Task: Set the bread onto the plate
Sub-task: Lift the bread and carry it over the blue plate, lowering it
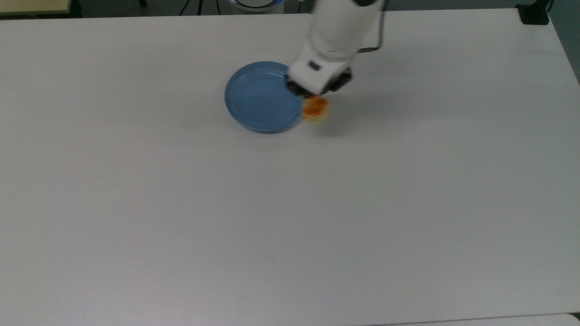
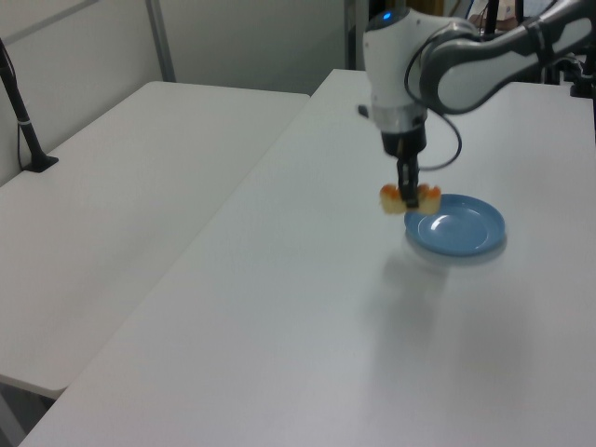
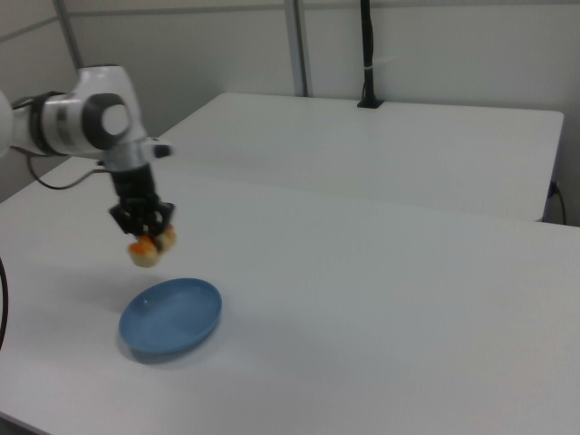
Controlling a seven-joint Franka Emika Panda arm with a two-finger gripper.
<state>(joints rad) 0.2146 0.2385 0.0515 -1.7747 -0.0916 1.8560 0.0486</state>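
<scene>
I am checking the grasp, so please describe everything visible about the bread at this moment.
The bread is a small pale-yellow piece with orange-brown glaze on top. The gripper is shut on its middle, so both ends stick out in the left view. It hangs level in the air above the white table, touching nothing else. In the top view it sits just off the right rim of the blue plate, not yet over it.

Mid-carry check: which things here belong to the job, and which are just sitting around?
In the job:
- bread, lifted off the table, held in the claw
- blue plate, nothing on it yet

Not in the job:
- white table
- black post on the neighbouring table
</scene>
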